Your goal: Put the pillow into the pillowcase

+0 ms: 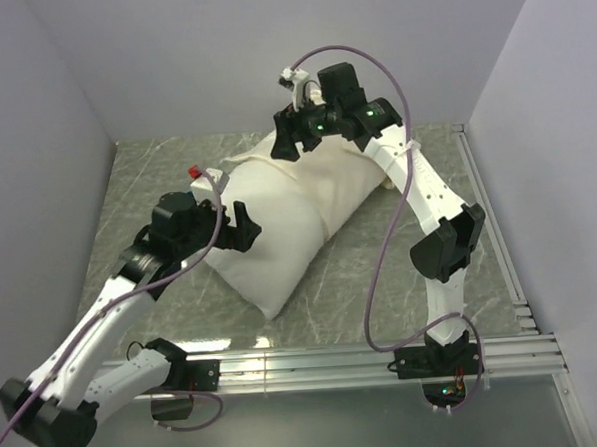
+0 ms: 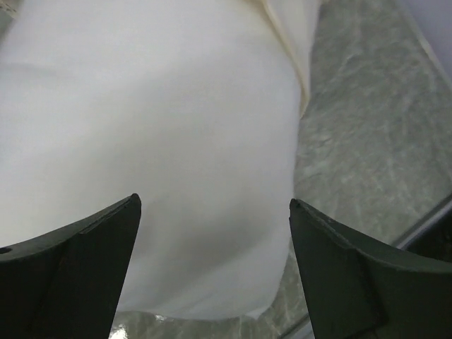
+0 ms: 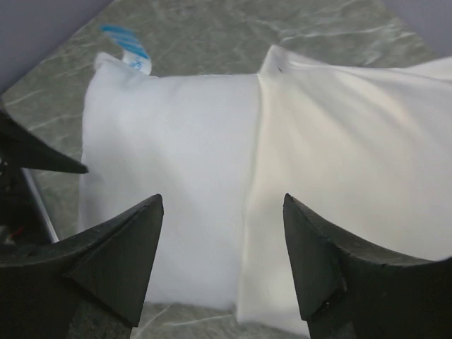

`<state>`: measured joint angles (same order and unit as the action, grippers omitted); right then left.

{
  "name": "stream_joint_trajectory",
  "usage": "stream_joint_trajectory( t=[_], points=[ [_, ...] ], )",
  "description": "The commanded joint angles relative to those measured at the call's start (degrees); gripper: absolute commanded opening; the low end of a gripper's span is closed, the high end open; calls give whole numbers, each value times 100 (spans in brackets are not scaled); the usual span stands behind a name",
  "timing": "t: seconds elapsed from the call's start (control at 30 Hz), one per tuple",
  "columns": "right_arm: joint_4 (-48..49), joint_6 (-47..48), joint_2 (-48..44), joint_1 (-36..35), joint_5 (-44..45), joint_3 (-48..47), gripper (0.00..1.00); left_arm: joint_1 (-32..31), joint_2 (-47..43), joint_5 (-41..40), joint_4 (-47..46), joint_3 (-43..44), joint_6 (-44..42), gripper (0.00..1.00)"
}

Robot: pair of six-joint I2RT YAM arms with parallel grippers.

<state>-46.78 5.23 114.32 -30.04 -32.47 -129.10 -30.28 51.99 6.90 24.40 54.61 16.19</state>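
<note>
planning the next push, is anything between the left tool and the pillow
Nothing visible. The open left tool sits right at the bare pillow, with no object between them. The pillowcase already wraps the pillow's far part; what lies inside it is hidden.

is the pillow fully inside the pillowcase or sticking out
Partly in. The cream pillowcase covers one end; the rest of the bright white pillow sticks out bare past its open edge.

The pillow [image 1: 270,260] is smooth, matt bright-white cloth; the pillowcase [image 1: 326,182] is thinner cream fabric, wrinkled, with a faint sheen (plainest from the right wrist). The table [image 1: 400,248] has a marbled grey-green, slightly glossy finish. The left gripper [image 2: 215,200] has matt black plastic fingers [image 2: 70,275].
</note>
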Motion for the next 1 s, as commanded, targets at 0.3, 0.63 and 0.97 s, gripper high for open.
stream_joint_trajectory(
  t=[0.3, 0.63, 0.97],
  points=[
    [-243, 848, -263, -10, 2384, -306, 57, 1367, 1859, 1644, -613, -873, 323, 76],
    [47, 1383, 344, -941, 3333, 78, 65, 1833, -4, 2106, -193, -452, 403, 93],
    [-138, 1735, 978, -1486, 4177, -292, 57, 2579, -39, 1973, 258, -451, 192, 94]
  ],
)
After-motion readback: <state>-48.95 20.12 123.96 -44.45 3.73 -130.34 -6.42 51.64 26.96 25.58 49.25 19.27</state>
